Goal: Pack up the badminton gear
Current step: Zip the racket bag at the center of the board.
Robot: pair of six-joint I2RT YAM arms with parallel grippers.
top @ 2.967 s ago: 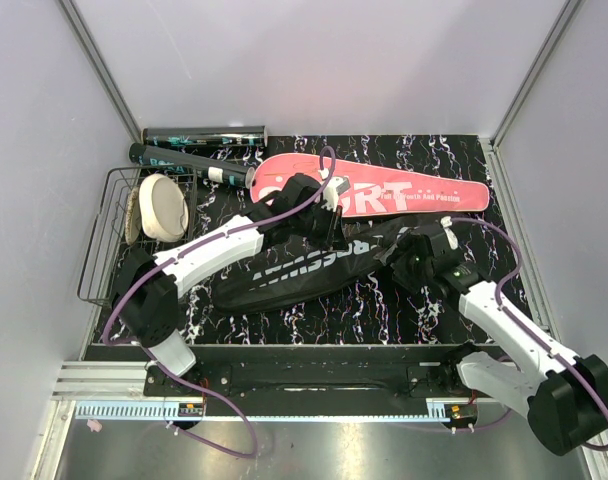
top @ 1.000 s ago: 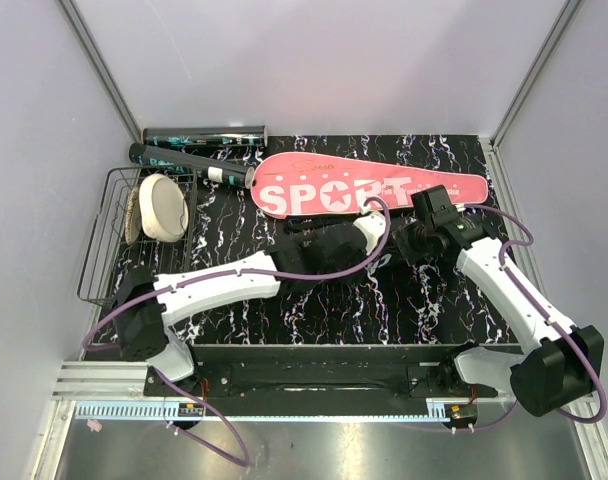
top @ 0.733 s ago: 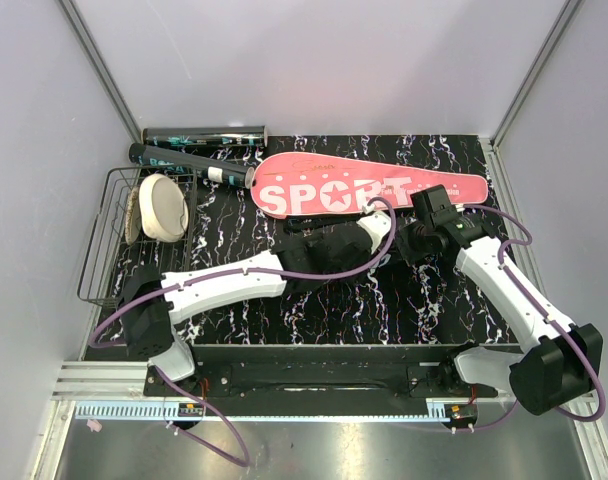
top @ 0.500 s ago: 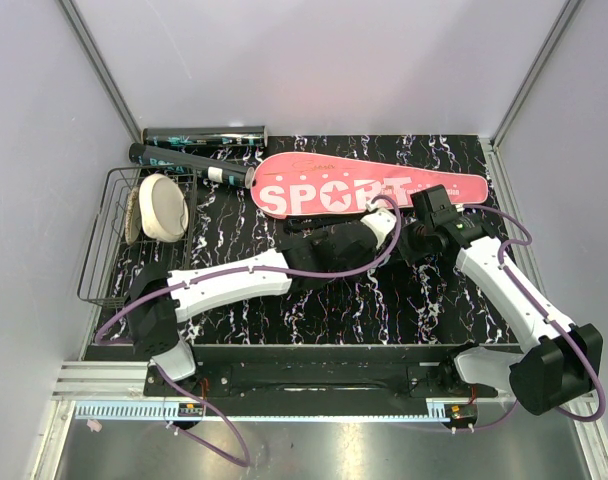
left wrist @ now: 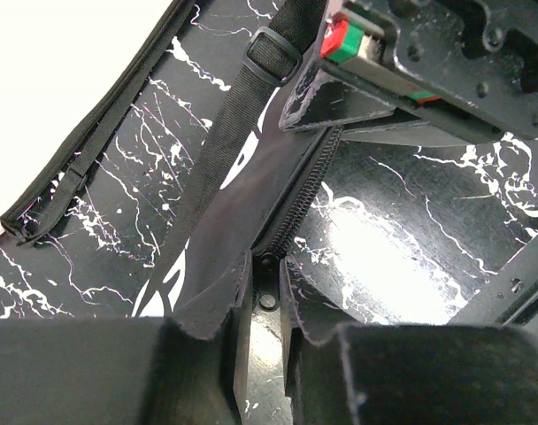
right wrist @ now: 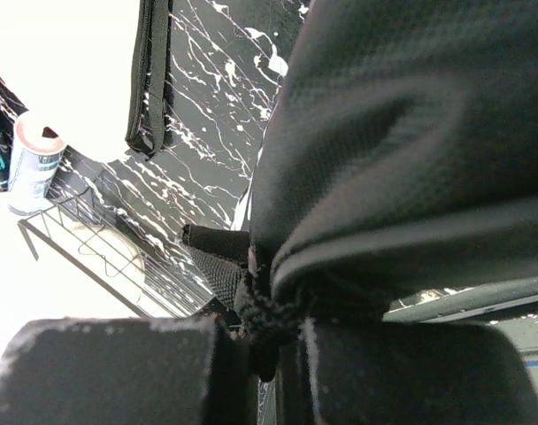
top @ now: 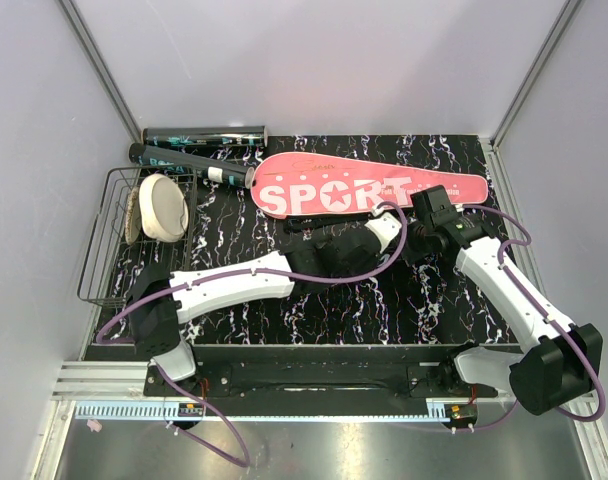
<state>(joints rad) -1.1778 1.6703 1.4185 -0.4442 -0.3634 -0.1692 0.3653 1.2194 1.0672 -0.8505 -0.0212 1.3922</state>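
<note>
Fingers of the left gripper (left wrist: 265, 310) pinch in on the zipper pull (left wrist: 267, 276) of the black bag (left wrist: 238, 190), hardly a gap showing. Right gripper (right wrist: 269, 350) clamps tight on a bunched fold of that bag. From above, the bag lies on the near side of the pink case (top: 369, 188), mostly hidden under the arms (top: 234, 282).

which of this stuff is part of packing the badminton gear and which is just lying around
For the job: pink SPORT case, black bag, dark tube.
Just lying about: wire basket, cream disc.
</note>
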